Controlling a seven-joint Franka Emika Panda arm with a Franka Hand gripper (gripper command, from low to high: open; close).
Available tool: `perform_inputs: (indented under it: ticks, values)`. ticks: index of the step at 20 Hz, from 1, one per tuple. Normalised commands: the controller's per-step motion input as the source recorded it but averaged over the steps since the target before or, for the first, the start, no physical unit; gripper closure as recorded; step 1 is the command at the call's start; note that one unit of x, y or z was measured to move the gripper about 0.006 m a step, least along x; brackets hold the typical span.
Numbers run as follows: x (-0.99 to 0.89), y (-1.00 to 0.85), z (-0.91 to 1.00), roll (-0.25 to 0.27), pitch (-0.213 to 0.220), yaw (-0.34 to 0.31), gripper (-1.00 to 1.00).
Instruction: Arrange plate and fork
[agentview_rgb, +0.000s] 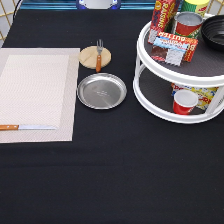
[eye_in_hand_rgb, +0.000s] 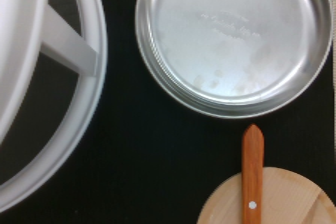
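The shiny silver plate (agentview_rgb: 101, 90) lies on the black tablecloth, just right of the placemat in the exterior view. The fork (agentview_rgb: 99, 55) rests on the pale wooden disc (agentview_rgb: 94, 56) just above the plate, tines toward the exterior view's top. The wrist view shows the plate (eye_in_hand_rgb: 232, 55), the fork's orange-brown handle (eye_in_hand_rgb: 253, 172) and the wooden disc (eye_in_hand_rgb: 289, 200) from close above. The gripper does not show in the exterior view.
A pale woven placemat (agentview_rgb: 37, 92) lies at the exterior view's left, with a wooden-handled knife (agentview_rgb: 27, 127) along its lower edge. A white two-tier turntable (agentview_rgb: 180, 75) at the right holds cans, packets and a red cup; its white rim shows in the wrist view (eye_in_hand_rgb: 67, 100).
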Motion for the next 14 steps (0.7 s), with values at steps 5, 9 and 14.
perform_inputs:
  ticks: [5,9,14]
  values:
    - [0.21,-0.22,0.08,0.048,0.024,0.0,-1.0]
    - [0.35,-0.24,0.19,0.035,0.042,0.0,-1.0]
    - [0.53,-0.28,0.21,0.03,0.059,0.0,-1.0]
